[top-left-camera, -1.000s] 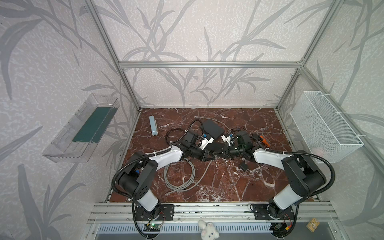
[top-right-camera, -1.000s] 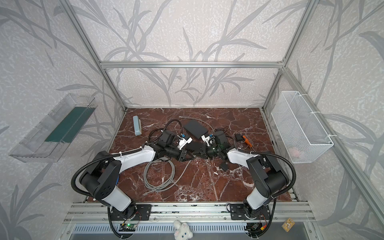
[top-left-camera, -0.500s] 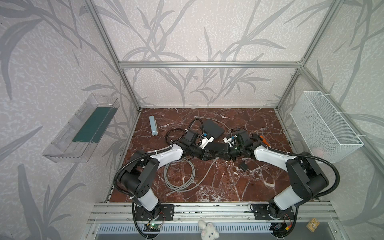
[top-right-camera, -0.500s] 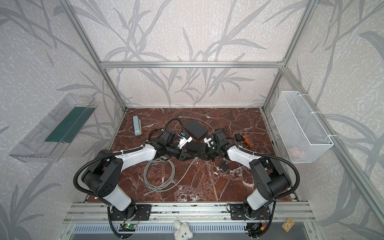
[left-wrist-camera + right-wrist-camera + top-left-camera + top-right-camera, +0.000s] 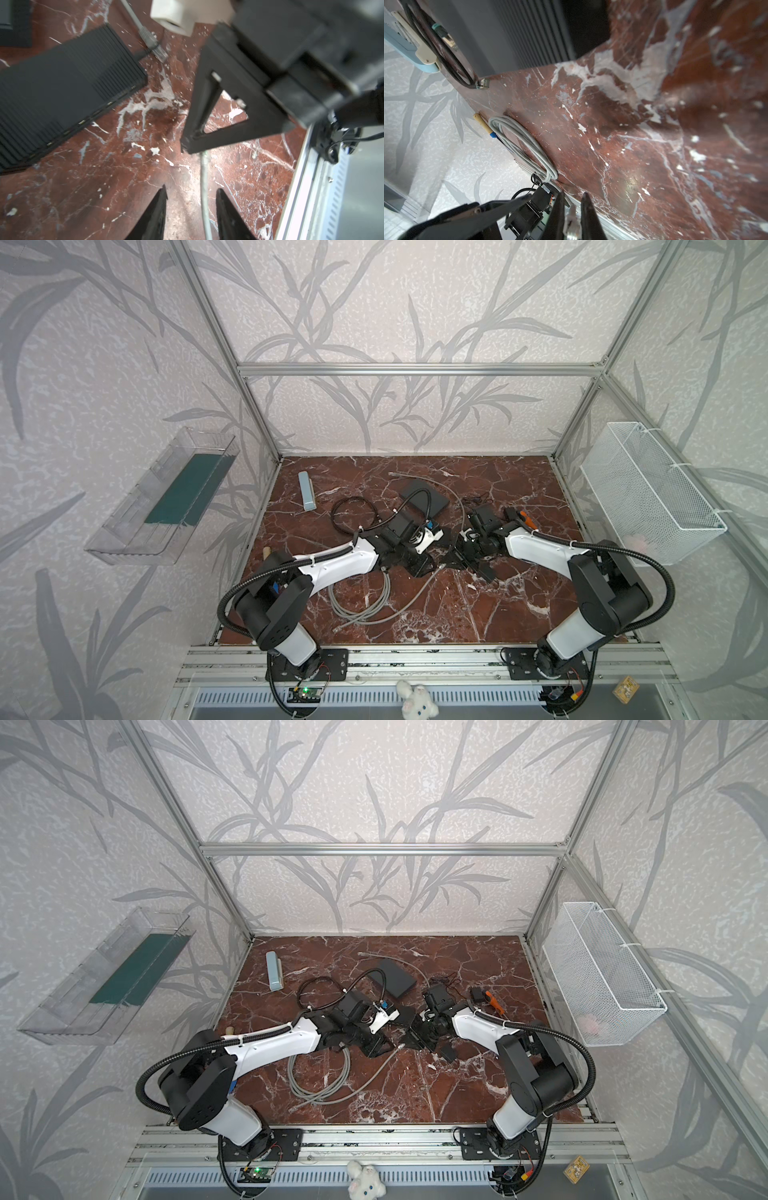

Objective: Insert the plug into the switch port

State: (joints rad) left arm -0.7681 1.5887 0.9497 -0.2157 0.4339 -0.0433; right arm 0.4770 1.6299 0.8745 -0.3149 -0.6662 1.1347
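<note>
Plug of clear plastic (image 5: 572, 220), ending the grey cable (image 5: 204, 187), sits mid-table clenched in your right pincer (image 5: 572, 195), lying along its fingers. From there the black ribbed switch box (image 5: 62, 89) lies just far-left. Your left pincer (image 5: 191, 189) stands released astride the cable.

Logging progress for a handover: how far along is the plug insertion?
Done: right gripper is shut on the plug. In hand: left gripper stands open astride the grey cable. Left: bringing the plug to the switch and inserting it.
</note>
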